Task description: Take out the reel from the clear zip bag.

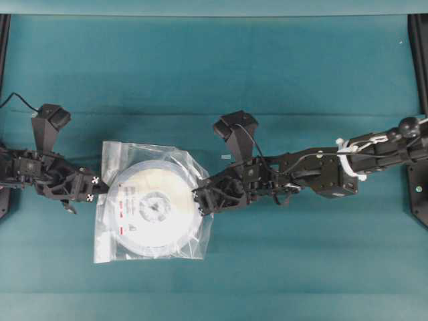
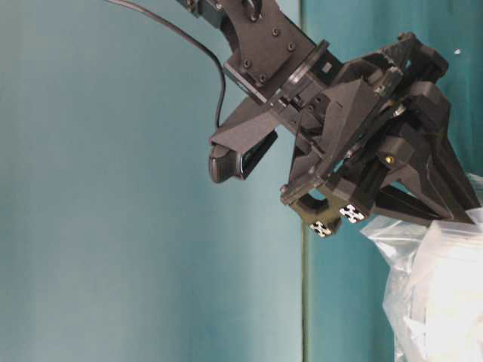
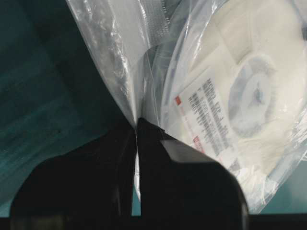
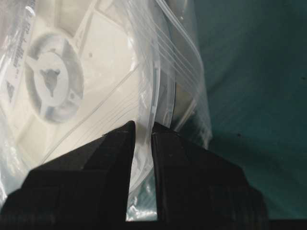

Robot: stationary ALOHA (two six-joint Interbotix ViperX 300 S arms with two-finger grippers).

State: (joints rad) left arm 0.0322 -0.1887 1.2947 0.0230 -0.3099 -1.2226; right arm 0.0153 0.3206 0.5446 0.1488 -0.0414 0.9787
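The right gripper (image 1: 198,199) reaches in from the right of the overhead view and its two dark fingers (image 4: 115,158) stand close together, clamped on the rim of the reel (image 1: 155,207) with a layer of bag film caught between them; the right wrist view shows the translucent rim edge running straight down into the narrow gap between the jaws. From that grip the reel spreads away to the left, a flat white disc with its grey hub (image 4: 49,76) up and to the left of the fingertips in the wrist view, and a printed label with red marks (image 3: 199,120) lying on its left half. The clear zip bag (image 1: 110,227) wraps the reel on all sides, crinkled, with its zip strip (image 4: 184,52) running along the right side beside the right gripper. On the opposite, left side, the left gripper (image 1: 100,187) is closed tight on a pinch of the bag's film, its fingers (image 3: 115,158) meeting with only the thin plastic between them, just left of the reel's rim and not touching the reel itself. In the table-level view the bag and reel appear at that left gripper, a bright mass at the lower right. Around everything lies the teal table (image 1: 281,80).
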